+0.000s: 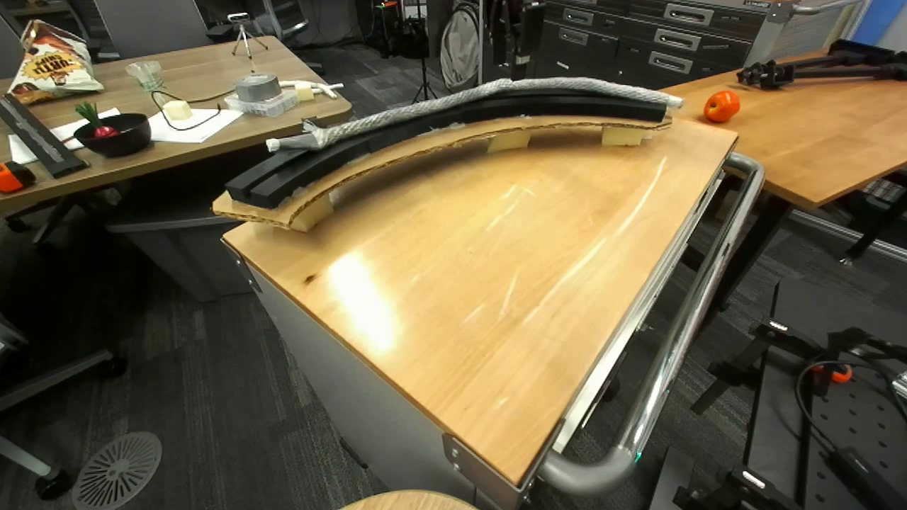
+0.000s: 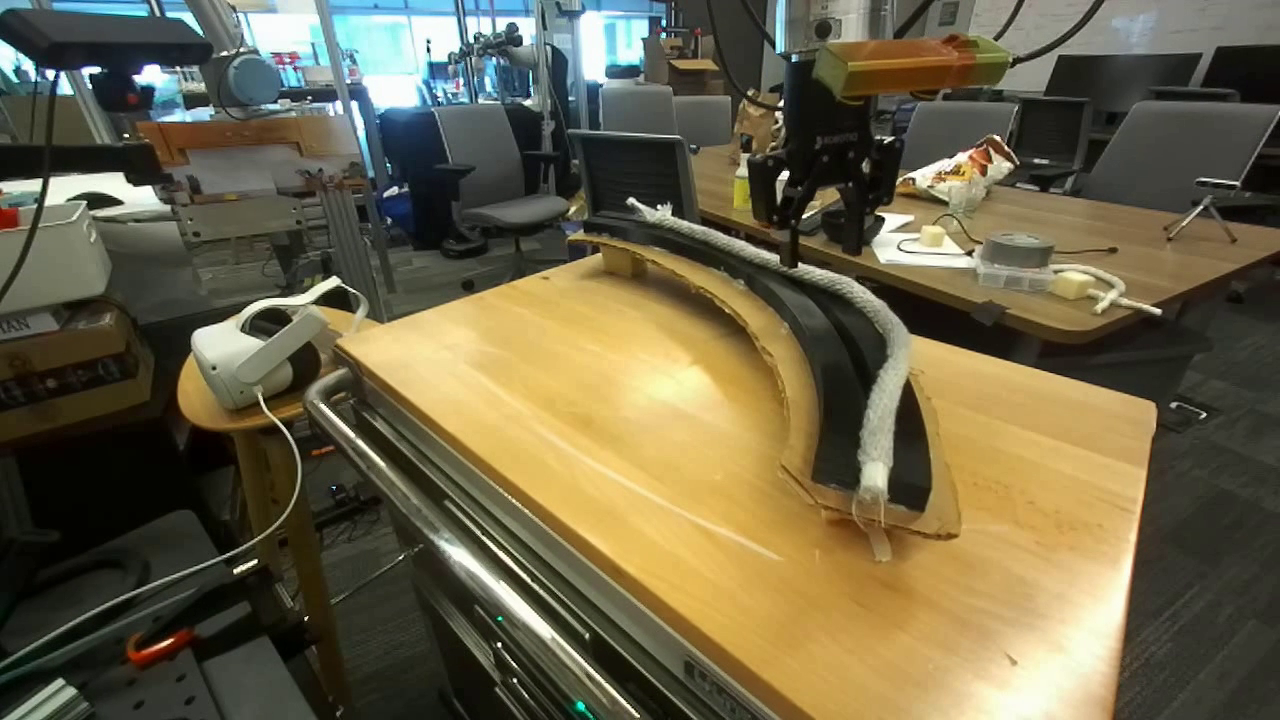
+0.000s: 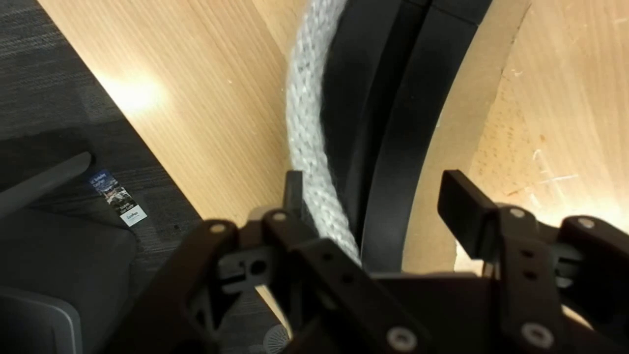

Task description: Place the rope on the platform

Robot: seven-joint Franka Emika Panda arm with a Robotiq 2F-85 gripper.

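My fingers (image 3: pixel 464 211) are spread wide, gripping nothing, w/ rope (image 3: pixel 307 113) btwn 'em beside one, along the outer edge of the platform (image 3: pixel 398 196); job's part done, IMO: one rope end (image 2: pixel 880 430) is on, rest prob. needs nudging inward.

White headset (image 2: pixel 245 352) on wooden stool (image 2: pixel 222 420)

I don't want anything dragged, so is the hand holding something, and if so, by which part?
Nothing is held: the hand is open; in the wrist view, the rope shows between its jaws, ungripped.
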